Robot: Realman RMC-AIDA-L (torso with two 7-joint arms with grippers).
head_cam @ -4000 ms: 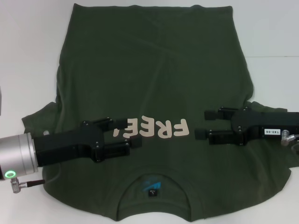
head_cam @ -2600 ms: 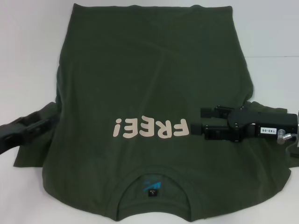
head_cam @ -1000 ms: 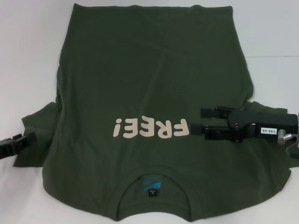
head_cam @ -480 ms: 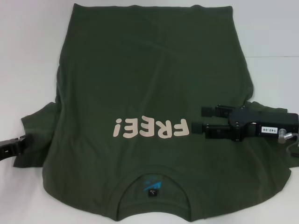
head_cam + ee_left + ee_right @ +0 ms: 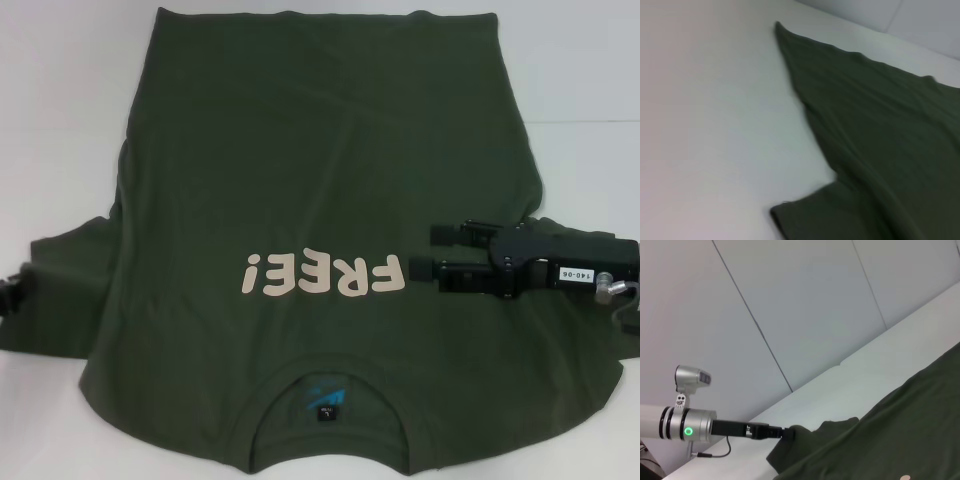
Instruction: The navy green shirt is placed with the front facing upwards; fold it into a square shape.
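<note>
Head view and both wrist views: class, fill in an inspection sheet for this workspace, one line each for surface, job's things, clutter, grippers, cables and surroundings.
Surface: white table, bare around the cloth.
Job's things: navy green shirt lies flat, front up, cream FREE lettering showing, collar nearest the robot, not yet folded.
Clutter: nothing seen.
Grippers: left gripper is at the edge of the shirt's left sleeve, at the head view's left border; whether it grips cannot be told. Right gripper is over the shirt beside the lettering, fingers apart, holding nothing.
Cables: a thin cable hangs under the left arm; a fitting and cable sit by the right wrist.
Surroundings: pale panelled wall behind the table.
</note>
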